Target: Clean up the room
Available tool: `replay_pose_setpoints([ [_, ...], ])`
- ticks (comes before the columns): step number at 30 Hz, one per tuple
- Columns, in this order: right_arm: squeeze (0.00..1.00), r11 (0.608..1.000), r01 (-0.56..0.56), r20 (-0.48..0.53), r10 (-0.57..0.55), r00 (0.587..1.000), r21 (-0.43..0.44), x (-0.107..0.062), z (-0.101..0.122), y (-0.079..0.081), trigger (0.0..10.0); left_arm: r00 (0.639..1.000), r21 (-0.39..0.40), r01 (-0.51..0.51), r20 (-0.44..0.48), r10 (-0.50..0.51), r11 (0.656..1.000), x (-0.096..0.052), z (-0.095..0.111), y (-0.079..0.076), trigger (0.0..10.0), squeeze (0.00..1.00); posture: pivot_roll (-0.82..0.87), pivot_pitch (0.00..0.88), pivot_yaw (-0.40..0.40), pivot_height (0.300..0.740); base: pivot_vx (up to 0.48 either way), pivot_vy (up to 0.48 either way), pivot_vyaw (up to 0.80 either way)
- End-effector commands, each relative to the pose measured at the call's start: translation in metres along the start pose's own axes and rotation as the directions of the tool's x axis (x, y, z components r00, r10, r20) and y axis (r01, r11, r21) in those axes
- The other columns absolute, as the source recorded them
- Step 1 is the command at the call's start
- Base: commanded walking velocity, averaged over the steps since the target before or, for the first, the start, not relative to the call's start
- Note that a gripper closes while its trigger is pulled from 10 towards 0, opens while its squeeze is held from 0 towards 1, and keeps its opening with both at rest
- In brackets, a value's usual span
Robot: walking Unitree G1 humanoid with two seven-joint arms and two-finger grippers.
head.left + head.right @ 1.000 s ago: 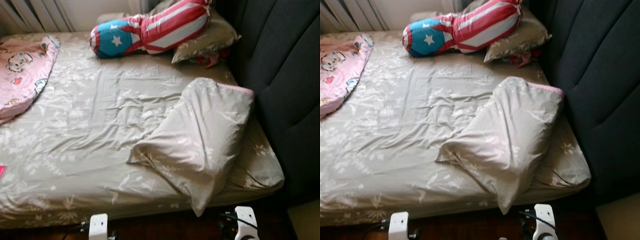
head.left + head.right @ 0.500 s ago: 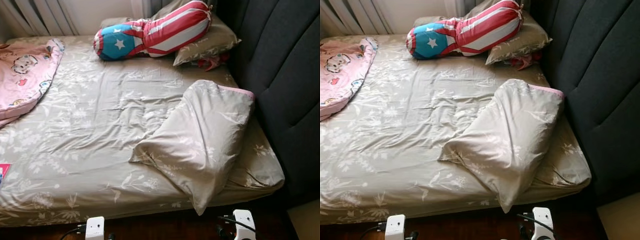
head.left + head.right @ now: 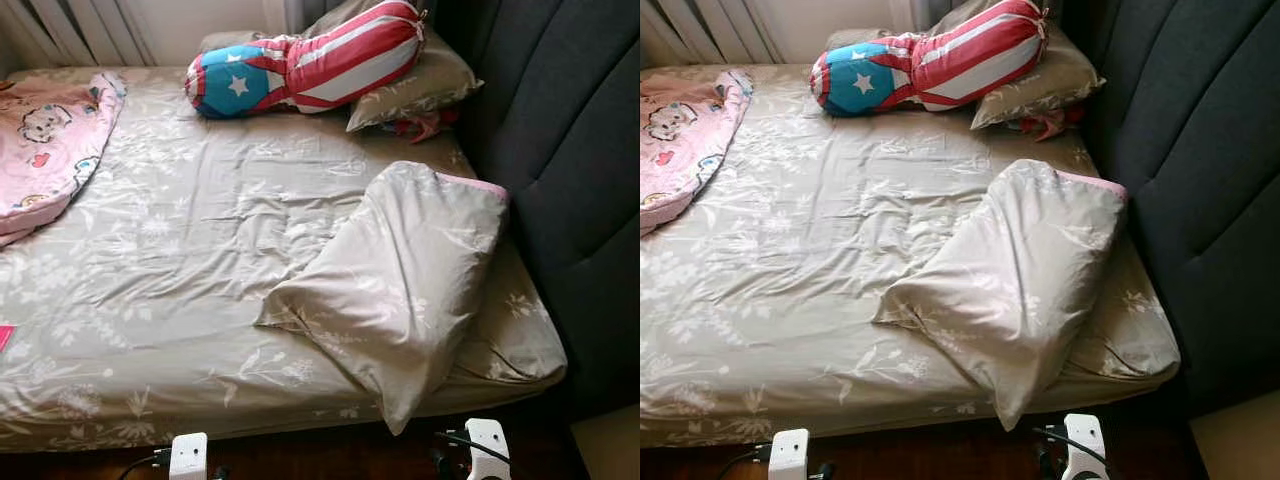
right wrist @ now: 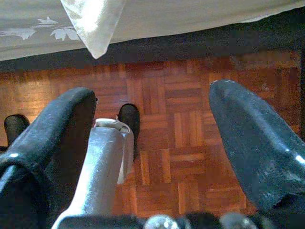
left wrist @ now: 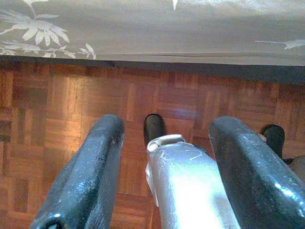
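A bed (image 3: 180,260) with a beige flowered sheet lies before me. A pillow (image 3: 400,280) in the same cloth rests slantwise at its near right corner, one tip hanging over the edge. At the far end a red, white and blue starred bolster (image 3: 300,65) leans on a second beige pillow (image 3: 420,85). A pink cartoon blanket (image 3: 45,150) is bunched at the far left. Both arms hang low by the bed's near edge. The left gripper (image 5: 167,126) and the right gripper (image 4: 150,93) are open over the parquet floor (image 5: 57,100), holding nothing.
A dark padded headboard (image 3: 570,150) runs along the right side. A small red cloth item (image 3: 420,125) lies by the far pillow. A pink scrap (image 3: 3,335) shows at the left edge. My own leg and foot (image 5: 155,131) stand below the grippers.
The camera has shifted slightly; the bedding is as it was, and both hanging arms have moved.
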State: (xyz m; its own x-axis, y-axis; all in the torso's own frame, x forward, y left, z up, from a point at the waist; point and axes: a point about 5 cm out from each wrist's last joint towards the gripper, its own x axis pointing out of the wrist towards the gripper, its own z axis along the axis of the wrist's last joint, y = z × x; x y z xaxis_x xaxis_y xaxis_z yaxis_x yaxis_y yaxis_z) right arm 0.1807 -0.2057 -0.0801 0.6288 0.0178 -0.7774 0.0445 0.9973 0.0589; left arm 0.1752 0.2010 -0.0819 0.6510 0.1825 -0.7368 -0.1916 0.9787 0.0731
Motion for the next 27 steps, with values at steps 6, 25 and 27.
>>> replay_pose_setpoints([
  [6,0.0,1.0,0.002,-0.022,-0.002,1.0,0.006,-0.0017,-0.0074,-0.0004,10.0,0.999,-0.018,-0.008,-0.04,0.007,1.0,-0.003,-0.0115,0.0034,10.0,0.0,-0.09,0.158,-0.023,0.74,0.0,0.0,0.0],
  [25,0.0,1.0,0.015,-0.02,-0.015,1.0,0.006,-0.0016,-0.0068,-0.0012,10.0,1.0,-0.023,-0.002,-0.021,0.002,1.0,-0.0023,-0.0079,0.0,10.0,0.0,-0.09,0.162,-0.024,0.74,0.328,0.0,0.0],
  [27,0.0,1.0,0.016,-0.017,-0.016,1.0,0.006,-0.0016,-0.0065,-0.0013,10.0,1.0,-0.024,-0.002,-0.018,0.002,1.0,-0.0024,-0.0077,-0.0003,10.0,0.0,-0.09,0.162,-0.024,0.74,0.127,0.0,0.0],
])
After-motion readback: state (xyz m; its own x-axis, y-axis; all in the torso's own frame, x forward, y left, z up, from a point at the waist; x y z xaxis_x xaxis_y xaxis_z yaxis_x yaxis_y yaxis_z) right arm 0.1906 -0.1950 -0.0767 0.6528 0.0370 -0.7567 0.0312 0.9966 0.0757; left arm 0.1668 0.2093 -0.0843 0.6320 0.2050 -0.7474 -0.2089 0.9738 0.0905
